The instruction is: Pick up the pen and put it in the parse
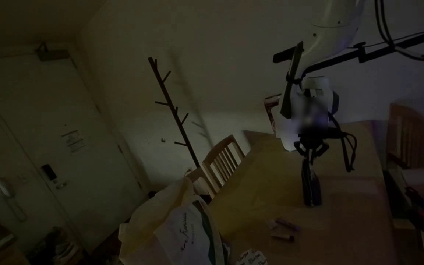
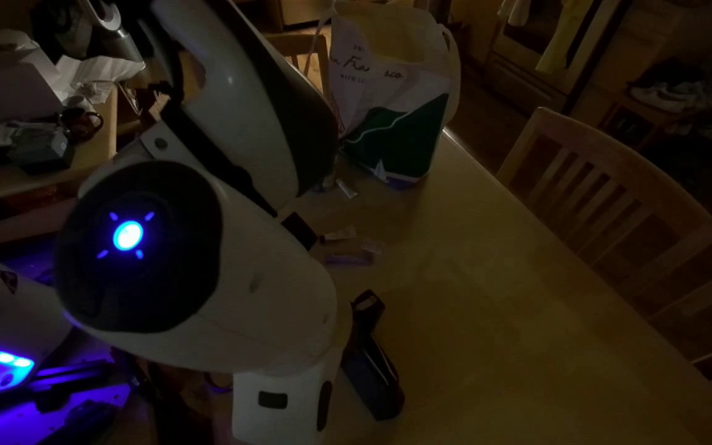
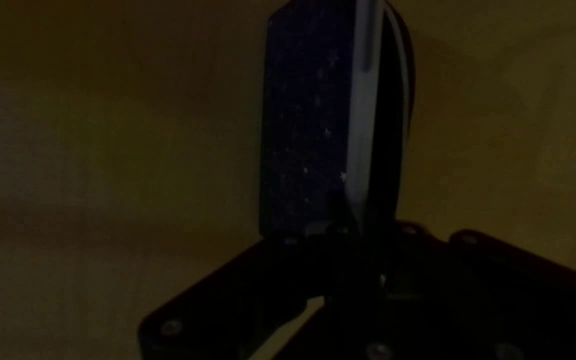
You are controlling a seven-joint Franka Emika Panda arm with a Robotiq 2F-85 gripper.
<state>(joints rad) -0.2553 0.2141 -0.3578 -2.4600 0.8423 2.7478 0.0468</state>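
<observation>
The parse [image 1: 315, 189] is a dark, narrow pouch; in the wrist view its blue side [image 3: 300, 115] carries small stars, with a pale strip [image 3: 364, 120] along one edge. My gripper [image 1: 310, 159] points down at its upper end, jaws closed on it, and the pouch extends straight below. Whether its lower end touches the table I cannot tell. Fingertips in the wrist view are too dark to make out. On the table lie a purple slim item [image 2: 350, 258] and a pale tube with a dark end [image 1: 281, 237]; which of these is the pen, if either, is unclear.
A large printed bag [image 2: 393, 99] stands at one end of the wooden table [image 2: 492, 296]. Wooden chairs [image 1: 223, 158] line a long side. A small clear wrapper [image 2: 372, 246] and another small tube [image 2: 347, 188] lie near the bag. The room is very dark.
</observation>
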